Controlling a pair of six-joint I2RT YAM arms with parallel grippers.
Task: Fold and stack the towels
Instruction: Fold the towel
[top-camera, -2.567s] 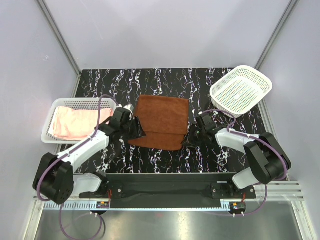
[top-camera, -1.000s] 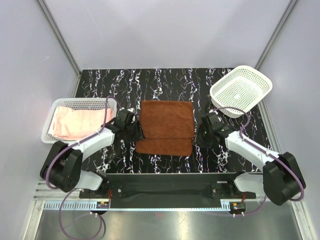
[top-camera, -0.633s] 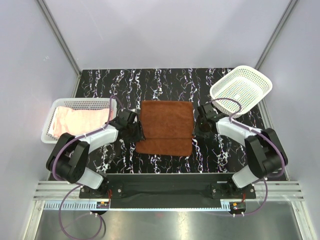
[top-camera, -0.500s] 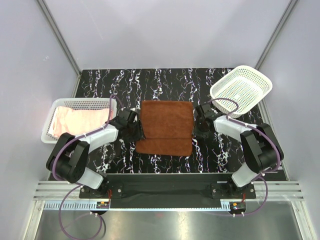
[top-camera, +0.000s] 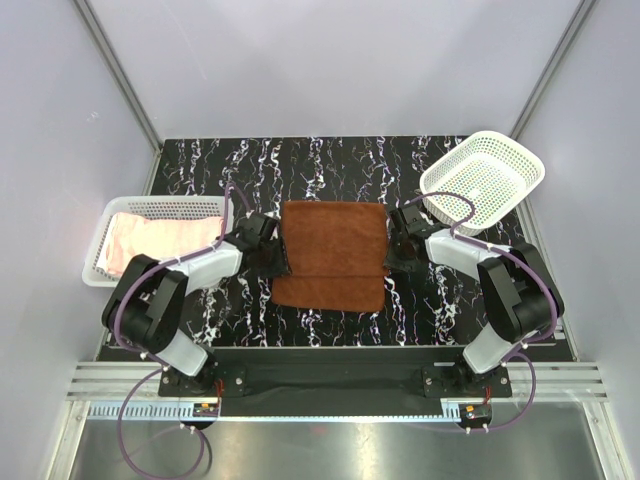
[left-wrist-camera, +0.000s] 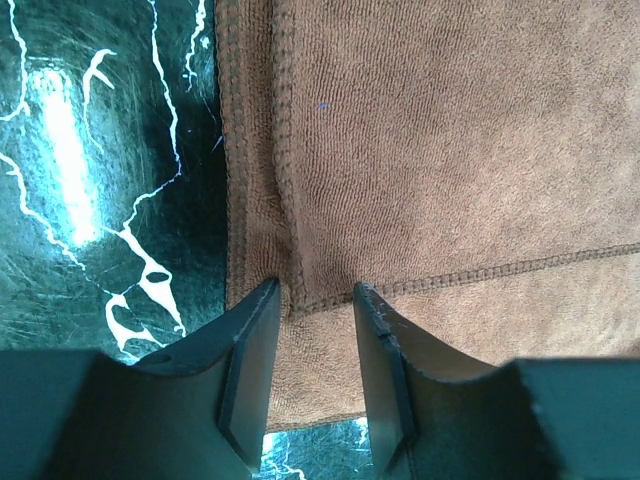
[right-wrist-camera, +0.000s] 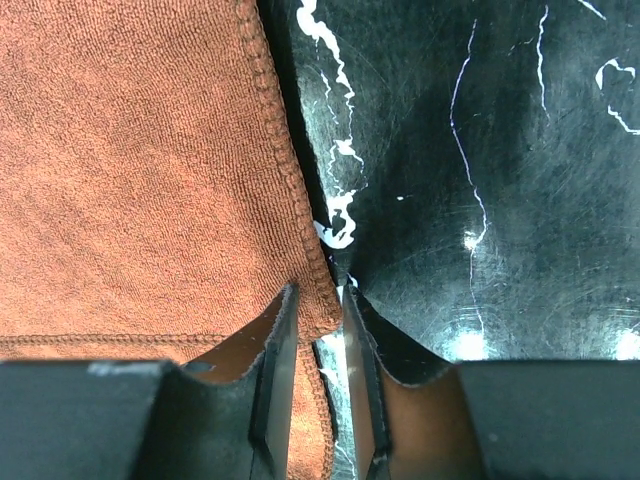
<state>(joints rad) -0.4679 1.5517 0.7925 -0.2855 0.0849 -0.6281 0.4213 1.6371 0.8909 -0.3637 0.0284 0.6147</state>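
Both wrist cameras cut my rust-brown terry cloth towel (left-wrist-camera: 450, 150) off at the frame edges; fingers (left-wrist-camera: 250, 360) of the left gripper (left-wrist-camera: 315, 292) cover its near hem.

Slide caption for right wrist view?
Right hand straddles a corner of the rust-brown towel on the black marbled table.

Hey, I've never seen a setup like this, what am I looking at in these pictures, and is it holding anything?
This is a robot with a left arm and a right arm. One picture looks down from above; the other two come from cameras on the wrists. On the black marbled table lies a folded rust-brown towel; a pink towel sits in the white basket at left, another basket stands far right. The left pincer and right pincer each straddle a side edge of the brown towel, jaws open, gripping nothing yet.
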